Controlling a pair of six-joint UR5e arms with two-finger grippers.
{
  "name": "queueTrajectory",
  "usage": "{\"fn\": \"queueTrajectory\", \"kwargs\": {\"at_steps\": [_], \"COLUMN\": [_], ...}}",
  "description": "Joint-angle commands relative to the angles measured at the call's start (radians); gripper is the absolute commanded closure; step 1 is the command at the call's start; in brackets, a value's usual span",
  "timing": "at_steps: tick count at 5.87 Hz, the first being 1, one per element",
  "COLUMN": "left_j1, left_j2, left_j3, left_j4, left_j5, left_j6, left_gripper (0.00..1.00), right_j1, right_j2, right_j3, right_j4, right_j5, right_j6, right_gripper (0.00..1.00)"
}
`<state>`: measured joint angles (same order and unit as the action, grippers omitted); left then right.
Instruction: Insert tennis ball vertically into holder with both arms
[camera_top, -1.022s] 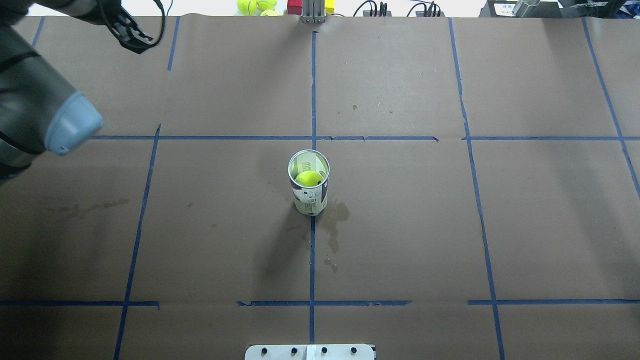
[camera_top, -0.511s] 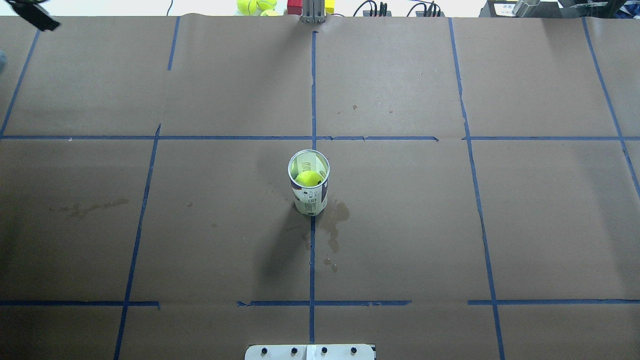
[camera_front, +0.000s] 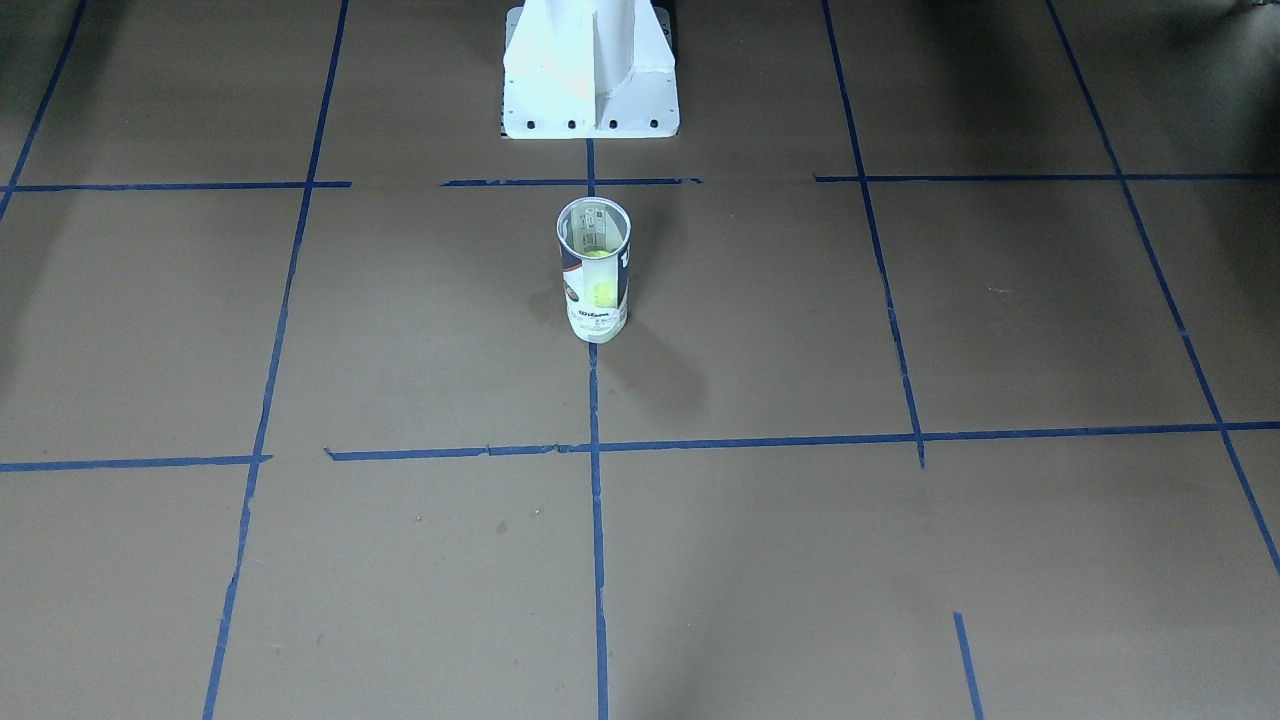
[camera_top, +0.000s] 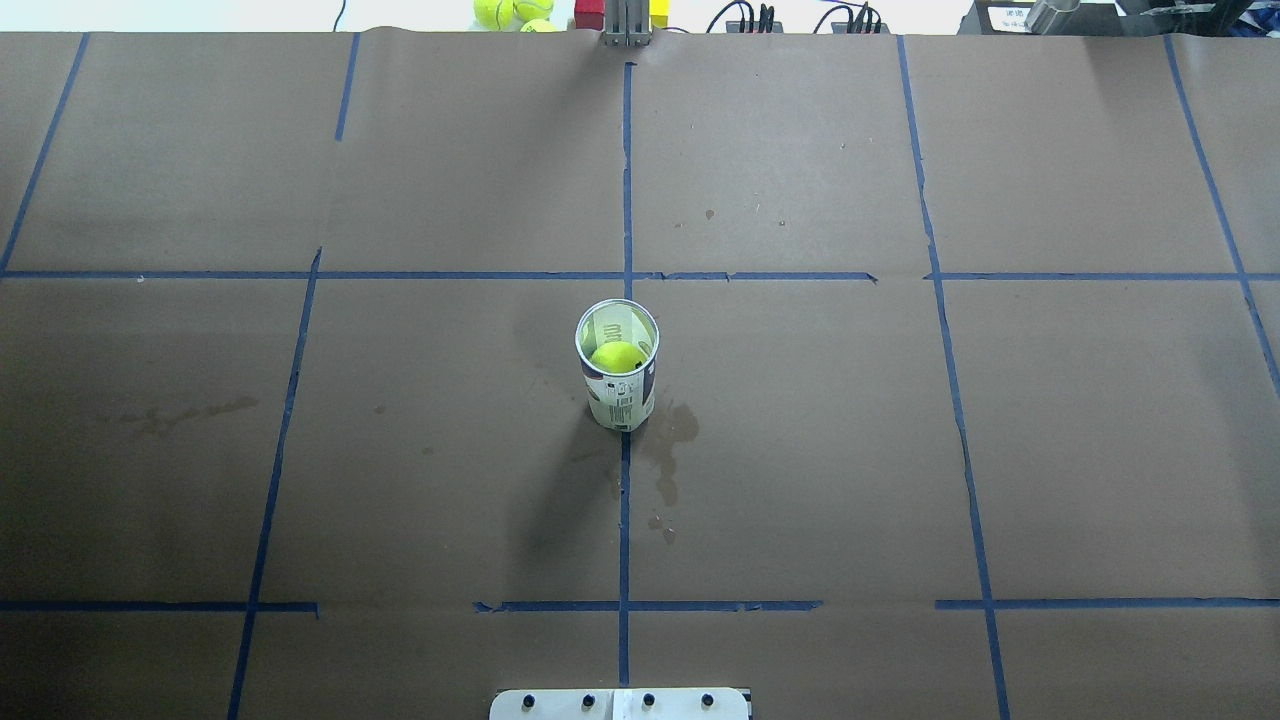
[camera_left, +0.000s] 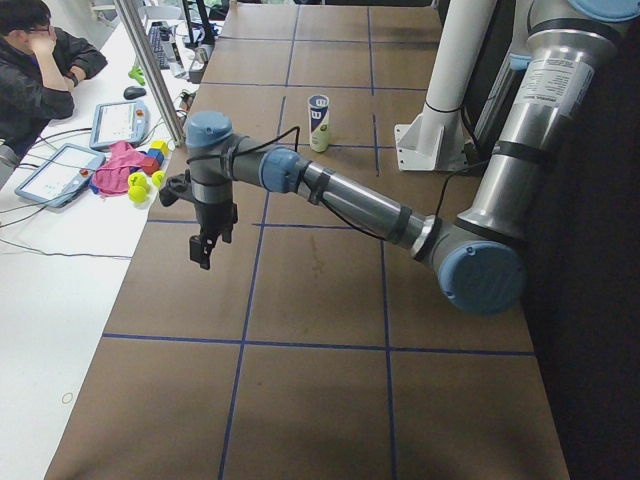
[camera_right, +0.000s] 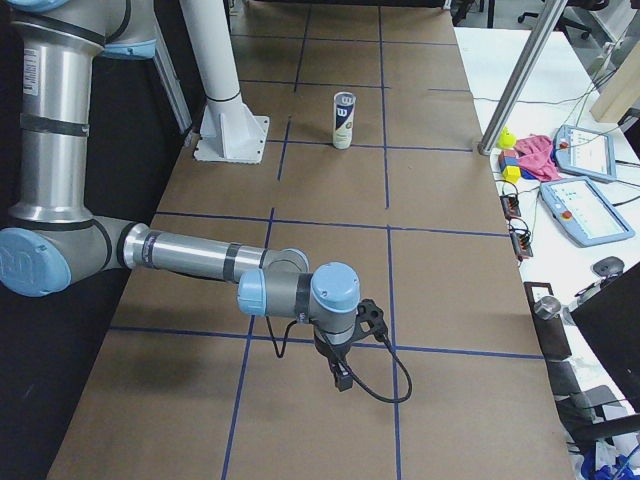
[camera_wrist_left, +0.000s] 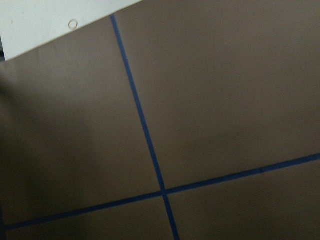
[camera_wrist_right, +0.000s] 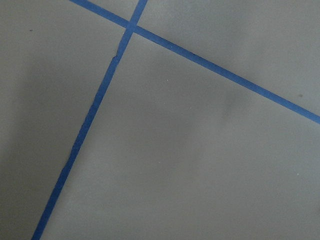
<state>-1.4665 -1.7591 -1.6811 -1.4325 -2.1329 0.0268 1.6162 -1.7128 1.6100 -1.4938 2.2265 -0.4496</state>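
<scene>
Holder: I have the holder standing on the table, dead centre, right on the tape line that runs away from the robot.
Contents: one ball is inside, well below the rim. I see it down the open mouth from overhead, and as a yellow-green patch through the clear wall from the front.
Axis: the long axis is vertical, mouth and metal rim on top, base flat on the paper. The label's W shows in both side views.
Left gripper: the left gripper hangs fingers-down over the table's left end, near the far edge and well apart from the holder. It shows in the side view only, and it is wide open. I see nothing in it and it touches nothing.
Left wrist view: only brown paper, crossing tape and a white corner.
Right gripper: the right gripper points down over the right end, also well apart from the holder, with a black cable looping beside it. Again side view only, and its opening I cannot tell.
Right wrist view: only paper and tape.
Around: a stain lies just beside the holder's base. The pedestal stands on the same tape line at the robot's edge. Spare balls sit beyond the far edge.
</scene>
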Motion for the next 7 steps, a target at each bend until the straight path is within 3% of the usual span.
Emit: {"fn": "queueTrajectory", "kwargs": {"at_steps": [1, 3, 7], "left_j1": [-0.008, -0.011, -0.011], "left_j2": [0.119, 0.237, 0.237], "left_j3": [0.041, 0.027, 0.04], "left_j4": [-0.02, -0.117, -0.12], "left_j5": [-0.065, -0.239, -0.232], "left_j6": [0.007, 0.067, 0.065], "left_gripper": [0.0, 0.0, 0.0], "right_j1": [-0.034, -0.055, -0.061], "right_j2": [0.031, 0.065, 0.048], "right_j3": [0.007, 0.007, 0.005], "right_j4": [-0.032, -0.075, -0.057], "right_j5": [0.021, 0.06, 0.064], "right_j6": [-0.003, -0.003, -0.003], "right_gripper": [0.0, 0.0, 0.0]}}
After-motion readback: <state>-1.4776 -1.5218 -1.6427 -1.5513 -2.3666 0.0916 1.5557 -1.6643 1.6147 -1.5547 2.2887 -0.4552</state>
